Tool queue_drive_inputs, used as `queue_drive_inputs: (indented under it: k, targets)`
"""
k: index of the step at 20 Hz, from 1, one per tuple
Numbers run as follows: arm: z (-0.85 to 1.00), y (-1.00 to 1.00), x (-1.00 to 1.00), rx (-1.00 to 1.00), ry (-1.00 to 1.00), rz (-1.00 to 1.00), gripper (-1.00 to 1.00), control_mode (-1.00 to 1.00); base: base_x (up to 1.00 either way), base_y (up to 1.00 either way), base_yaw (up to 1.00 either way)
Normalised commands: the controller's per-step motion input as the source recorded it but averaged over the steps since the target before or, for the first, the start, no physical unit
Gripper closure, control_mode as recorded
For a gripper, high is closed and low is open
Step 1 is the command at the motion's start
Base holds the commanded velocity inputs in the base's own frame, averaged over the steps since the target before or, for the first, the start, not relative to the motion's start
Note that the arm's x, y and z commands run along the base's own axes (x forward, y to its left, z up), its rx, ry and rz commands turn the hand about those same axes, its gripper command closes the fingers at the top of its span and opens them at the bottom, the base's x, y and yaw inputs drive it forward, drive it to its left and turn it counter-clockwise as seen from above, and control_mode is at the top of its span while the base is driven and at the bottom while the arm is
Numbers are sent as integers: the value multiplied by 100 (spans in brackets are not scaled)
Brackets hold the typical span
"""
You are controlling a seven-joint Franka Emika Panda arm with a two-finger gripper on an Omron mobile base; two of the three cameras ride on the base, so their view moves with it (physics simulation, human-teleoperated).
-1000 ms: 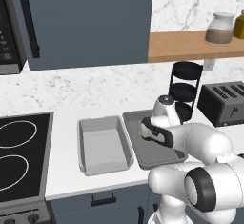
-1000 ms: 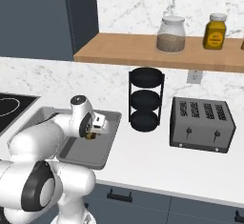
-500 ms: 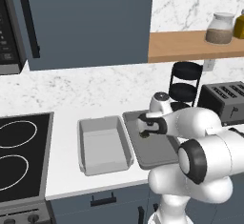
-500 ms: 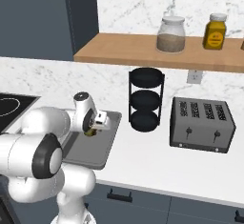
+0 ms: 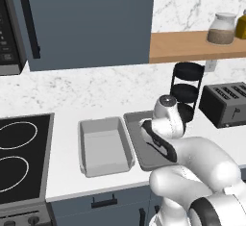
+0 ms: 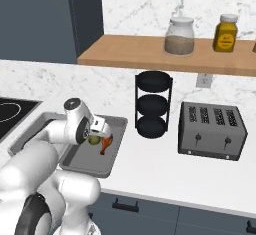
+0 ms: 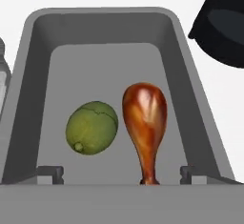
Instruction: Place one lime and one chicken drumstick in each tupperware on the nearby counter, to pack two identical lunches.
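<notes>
Over the right tupperware (image 7: 33,75), end effector (image 7: 121,173) pointing down, fingers (image 7: 50,173) spread and empty, lime (image 7: 91,127) beside chicken drumstick (image 7: 145,123) inside it, white arm bent low over the surface (image 5: 67,172), left tupperware (image 5: 103,145) alongside.

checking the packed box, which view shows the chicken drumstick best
The hand view: the chicken drumstick lies whole and unblocked on the tupperware floor beside the lime, plump end up in that picture. In the right base view the drumstick is a small orange sliver under the gripper. In the left base view the arm hides that spot.
</notes>
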Motion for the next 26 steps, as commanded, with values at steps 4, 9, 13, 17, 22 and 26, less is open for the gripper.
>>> queue_drive_inputs:
  k: [4, 9, 13, 17, 22, 26]
  targets:
    - [49, 0, -97, 0, -22, -6, -100, -100, 0, 0, 0]
    - [75, -13, -100, 2, -24, 0, -100, -100, 0, 0, 0]
    - [73, -20, -100, 4, -23, 2, -100, -100, 0, 0, 0]
    - [37, -10, -99, 3, -16, 5, -100, -100, 0, 0, 0]
    - [-8, 0, -88, 0, -5, 6, -100, -100, 0, 0, 0]
    - [-13, 0, -48, 0, -2, 4, -100, 100, -50, 1, 4]
